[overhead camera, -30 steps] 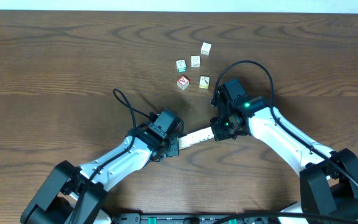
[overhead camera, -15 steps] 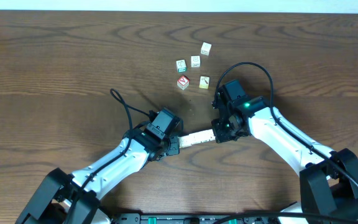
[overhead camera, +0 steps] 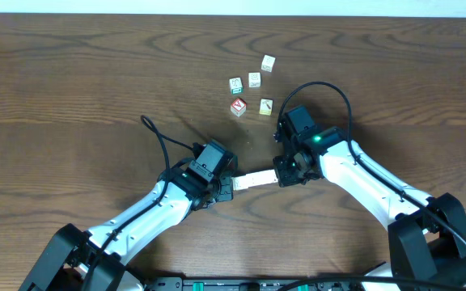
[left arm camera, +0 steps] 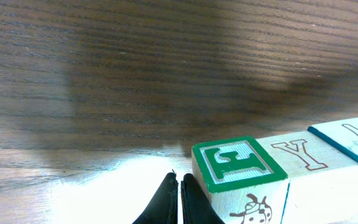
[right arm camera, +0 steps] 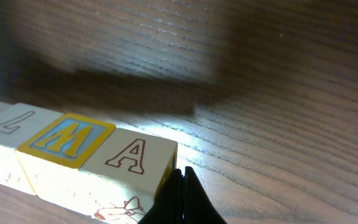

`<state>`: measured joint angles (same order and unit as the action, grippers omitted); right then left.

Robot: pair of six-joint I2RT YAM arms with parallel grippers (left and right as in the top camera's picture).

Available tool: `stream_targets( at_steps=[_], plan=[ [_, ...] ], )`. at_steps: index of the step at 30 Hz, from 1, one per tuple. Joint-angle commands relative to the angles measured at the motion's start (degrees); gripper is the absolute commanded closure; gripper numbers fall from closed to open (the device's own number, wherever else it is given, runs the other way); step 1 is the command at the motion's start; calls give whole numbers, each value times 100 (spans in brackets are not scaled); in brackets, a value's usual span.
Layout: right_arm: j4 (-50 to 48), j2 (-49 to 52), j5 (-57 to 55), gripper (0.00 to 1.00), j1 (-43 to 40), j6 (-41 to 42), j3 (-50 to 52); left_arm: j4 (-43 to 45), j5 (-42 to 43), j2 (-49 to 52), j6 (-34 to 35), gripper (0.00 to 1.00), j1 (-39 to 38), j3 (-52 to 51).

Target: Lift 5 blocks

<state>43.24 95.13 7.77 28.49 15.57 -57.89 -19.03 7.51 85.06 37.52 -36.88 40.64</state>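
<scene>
The left arm has swung a little toward the left edge of the desk [overhead camera: 71,89], and its black cable [overhead camera: 156,133] has moved with it. The right arm has slid a tiny bit the same way. The row of five blocks [overhead camera: 254,179] stays in almost the same spot, in the middle of the desk, nearer the near edge.

The left end effector [overhead camera: 226,187] is closed tight, and its tip pushes on the E block [left arm camera: 238,165] at one end. The right end effector [overhead camera: 281,171] is closed tight too, and its tip pushes on the A block [right arm camera: 135,155] at the other end. The row is squeezed between them. I cannot tell if it is off the desk.
</scene>
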Motion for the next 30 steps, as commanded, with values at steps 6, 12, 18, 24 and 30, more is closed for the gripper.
stream_targets(
  at_steps=[6,12,18,24,30],
  plan=[
    [-210,-107,1687,99,505,306,-96,363,1008,-170,-79,92,-280,568],
    [-225,-107,1687,99,538,306,-101,321,1008,-205,-59,93,-280,645],
    [-210,-118,1687,99,535,306,-131,304,1005,-317,-59,93,-280,697],
    [-144,-118,1690,99,538,306,-229,275,1005,-387,-61,93,-280,697],
    [-48,-127,1690,99,538,306,-339,278,1003,-479,-61,93,-280,699]
  ],
)
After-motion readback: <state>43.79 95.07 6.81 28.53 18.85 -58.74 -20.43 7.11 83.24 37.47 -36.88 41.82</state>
